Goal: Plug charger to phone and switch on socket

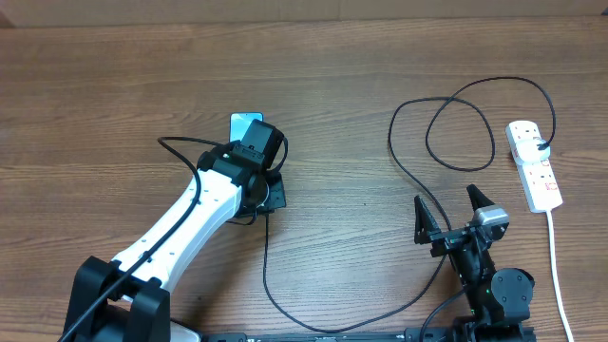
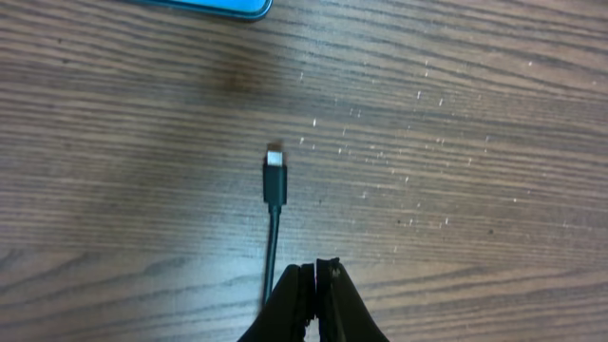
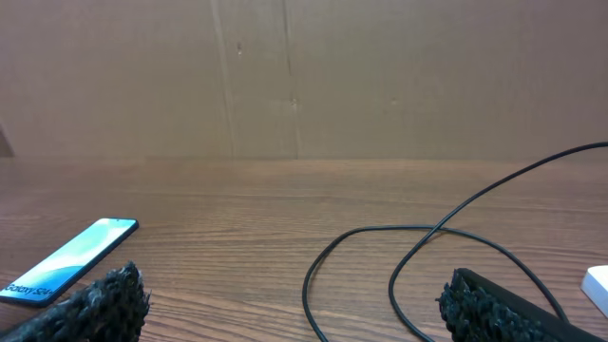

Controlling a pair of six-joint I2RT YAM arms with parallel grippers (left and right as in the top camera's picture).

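**Just short of the phone (image 2: pixel 204 6), my left fingers (image 2: pixel 314 271) are pressed together**

Between the phone's near edge and my left fingers lies the charger's (image 1: pixel 408 161) connector tip (image 2: pixel 275 180), pointing at the phone, with a strip of bare counter (image 1: pixel 114 85) between them. Its cable runs back and slips from view at the side of my closed left fingers; I cannot tell whether I am pinching it. From overhead my left arm covers most of the phone, leaving only its far end showing. Well to the phone's right, the charger's loops sprawl on the counter. Beyond them the socket (image 1: pixel 534 163) lies with a black plug (image 1: pixel 543 145) in it and a white cord (image 1: pixel 557 266) trailing off. My right fingers (image 1: pixel 445 199) stand spread wide and hold nothing, with the cable passing close beside one of them.
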